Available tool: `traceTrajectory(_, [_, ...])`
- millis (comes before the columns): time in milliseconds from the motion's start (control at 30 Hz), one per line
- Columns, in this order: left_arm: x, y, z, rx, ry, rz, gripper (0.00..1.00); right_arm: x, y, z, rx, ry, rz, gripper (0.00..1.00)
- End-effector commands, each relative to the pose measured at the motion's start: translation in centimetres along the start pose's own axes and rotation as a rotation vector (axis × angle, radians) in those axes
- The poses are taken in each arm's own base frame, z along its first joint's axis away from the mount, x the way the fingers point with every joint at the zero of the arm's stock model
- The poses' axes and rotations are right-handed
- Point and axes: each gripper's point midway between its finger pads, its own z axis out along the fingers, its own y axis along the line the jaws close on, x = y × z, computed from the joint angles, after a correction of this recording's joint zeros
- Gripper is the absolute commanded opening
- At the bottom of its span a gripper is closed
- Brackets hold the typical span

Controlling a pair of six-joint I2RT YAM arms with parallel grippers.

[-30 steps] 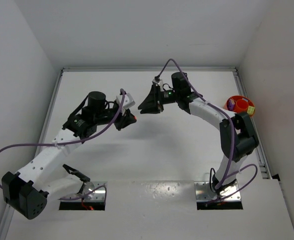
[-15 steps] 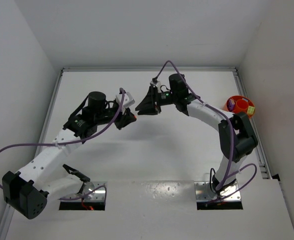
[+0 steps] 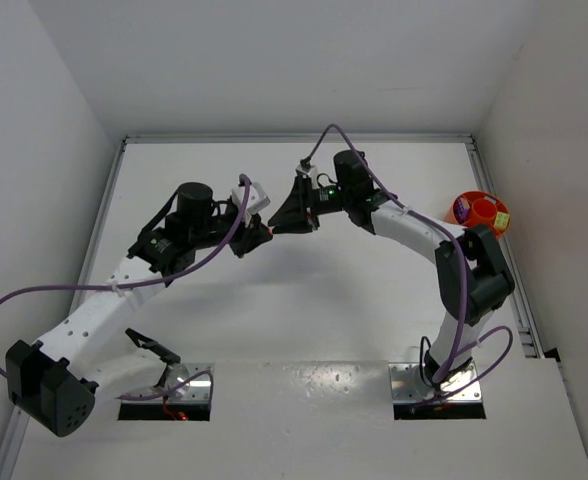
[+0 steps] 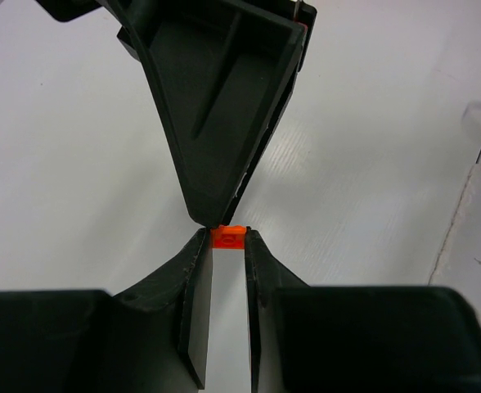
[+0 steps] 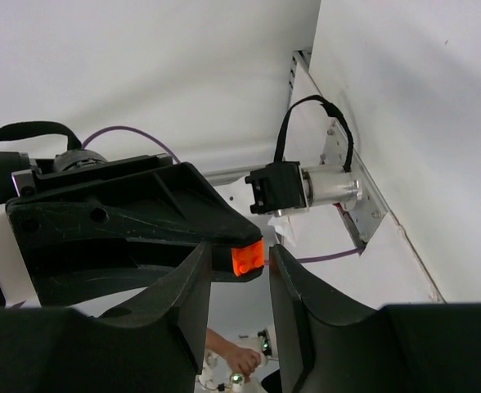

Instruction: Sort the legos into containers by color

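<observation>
Midway across the white tabletop (image 3: 374, 300), the two arms meet tip to tip, raised off the surface. The left pincer (image 3: 263, 234) is narrow and holds a tiny orange-red plastic brick (image 3: 270, 232) at the very ends of its black fingers. In the left wrist view the brick (image 4: 229, 237) sits clamped between those fingertips (image 4: 201, 250), with the left pincer (image 4: 228, 246) pointing up the picture.

The right pincer (image 3: 280, 226) comes in from the opposite side and meets the left one at the brick. In the right wrist view its jaws are narrow but apart, and the brick (image 5: 247, 259) lies between them. A thin sliver of light shows between the brick and the right-hand finger (image 5: 285, 270), so the right pincer (image 5: 239, 254) straddles the brick without visibly squeezing it.

Far off at the right edge of the tabletop stands a large orange round bowl (image 3: 471, 193) with small cups inside, a purple cup (image 3: 462, 208) among them, well apart from both pincers.
</observation>
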Motion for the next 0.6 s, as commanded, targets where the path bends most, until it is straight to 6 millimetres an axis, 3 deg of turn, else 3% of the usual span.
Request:
traceTrajectory(0, [-1.2, -0.1, 0.1, -0.003, -0.037, 0.011, 0.0, 0.9, 1.9, 0.2, -0.038, 0.019, -0.056, 0.34])
traceTrajectory(300, [-1.1, 0.5, 0.3, -0.022, -0.035, 0.007, 0.0, 1.6, 2.1, 0.6, -0.047, 0.044, -0.067, 0.3])
traceTrajectory(567, [-1.6, 1.9, 0.0, -0.074, -0.059, -0.03, 0.0, 1.6, 2.1, 0.7, -0.053, 0.041, -0.07, 0.16])
